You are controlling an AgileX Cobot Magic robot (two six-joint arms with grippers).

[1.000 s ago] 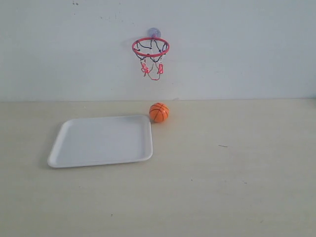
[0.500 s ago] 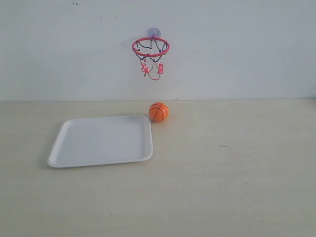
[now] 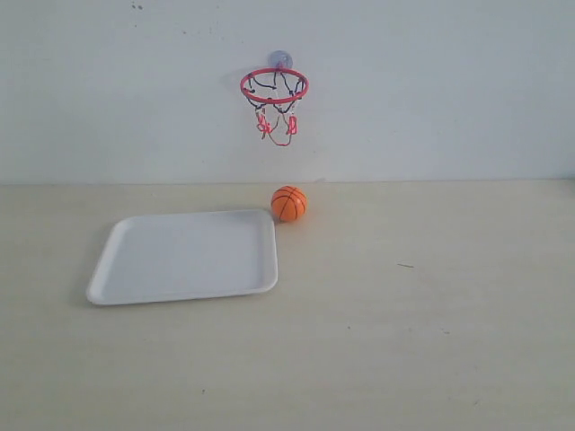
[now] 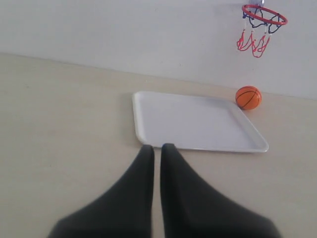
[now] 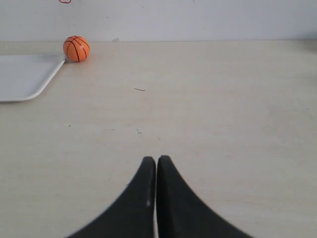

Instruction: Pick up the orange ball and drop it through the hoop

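The orange ball (image 3: 288, 204) rests on the table just past the far right corner of the white tray (image 3: 183, 257), almost below the hoop (image 3: 274, 86), whose red ring and net hang from a suction cup on the wall. The ball (image 4: 248, 97) and hoop (image 4: 264, 15) also show in the left wrist view, far from my left gripper (image 4: 157, 147), which is shut with nothing in it. My right gripper (image 5: 156, 158) is shut and empty too, well away from the ball (image 5: 76, 48). Neither gripper appears in the exterior view.
The white tray (image 4: 198, 122) lies flat on the beige table with nothing in it, just ahead of my left gripper. A small dark speck (image 3: 406, 265) marks the table right of the ball.
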